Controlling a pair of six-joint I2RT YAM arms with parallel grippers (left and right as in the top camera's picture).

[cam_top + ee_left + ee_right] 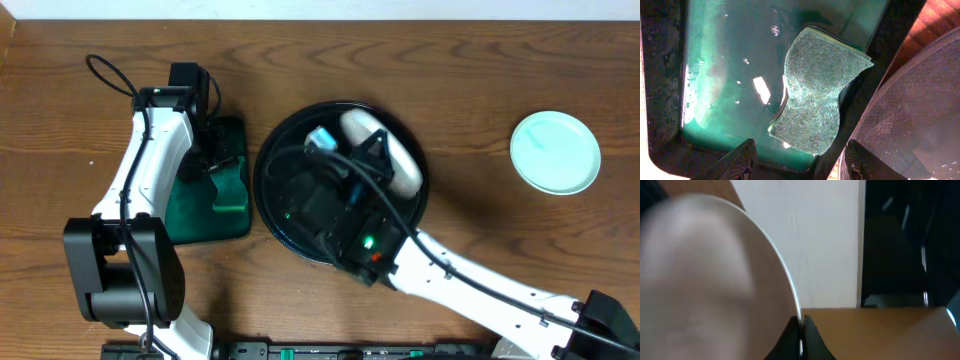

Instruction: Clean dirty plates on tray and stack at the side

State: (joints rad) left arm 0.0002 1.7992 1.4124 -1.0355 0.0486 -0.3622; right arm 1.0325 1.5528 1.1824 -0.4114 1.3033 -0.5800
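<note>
On the brown wood-grain desk [480, 90], a white plate [715, 280] is being held tilted on edge above the black tray [272, 150], its rim being pinched between the closed-down fingers of the right gripper [801, 330]. A mint plate [555, 152] is lying well apart from that gripper, to its right, on bare desk. The left gripper [797, 160] is hovering with jaws apart and empty, just above a green sponge [815, 95] lying in the wet green tray [725, 75]. For a good wipe, the sponge should be gripped across its middle and the plate's face turned toward it.
</note>
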